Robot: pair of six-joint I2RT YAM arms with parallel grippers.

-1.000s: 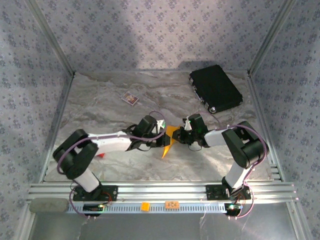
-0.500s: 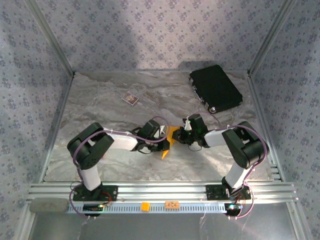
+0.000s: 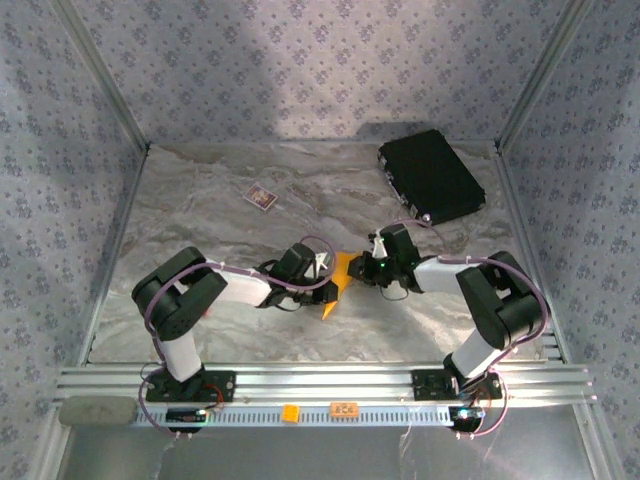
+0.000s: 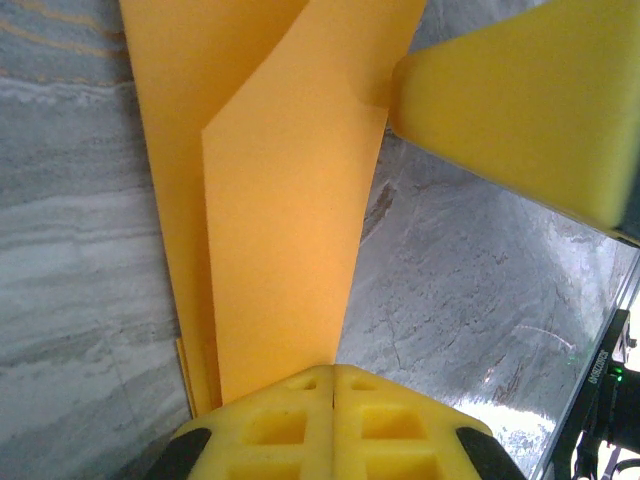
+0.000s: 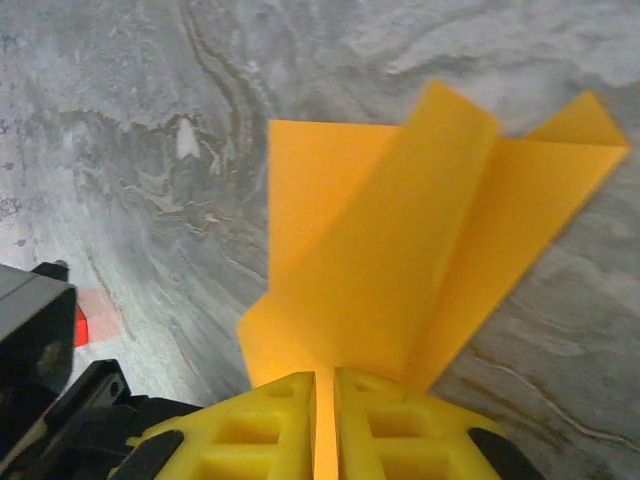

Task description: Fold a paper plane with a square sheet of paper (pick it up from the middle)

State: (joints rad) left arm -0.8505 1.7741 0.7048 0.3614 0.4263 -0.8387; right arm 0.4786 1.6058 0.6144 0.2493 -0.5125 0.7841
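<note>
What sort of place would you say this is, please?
Most likely a robotics lab workcell rather than a home or factory: a left arm and right arm bolted to an aluminium rail, a marble-patterned table, and patterned cloth walls on a metal frame boxing it in.

The folded sheet of paper [image 4: 285, 200] is plain orange-yellow, with no print on it. The left hand [image 4: 333, 400] and the right hand [image 5: 324, 405] are bright yellow at the fingers, black behind. The counter [image 3: 200, 210] is grey with marble veining, streaked paler and darker. The walls [image 3: 300, 60] carry a small blue-grey floral repeat on a lilac-grey ground. The case [image 3: 432, 177] is black. The left arm [image 3: 235, 288] is white and black. A small block [image 5: 95, 315] is red. The rail [image 3: 300, 380] is silver, its tag [image 3: 290, 411] orange.
</note>
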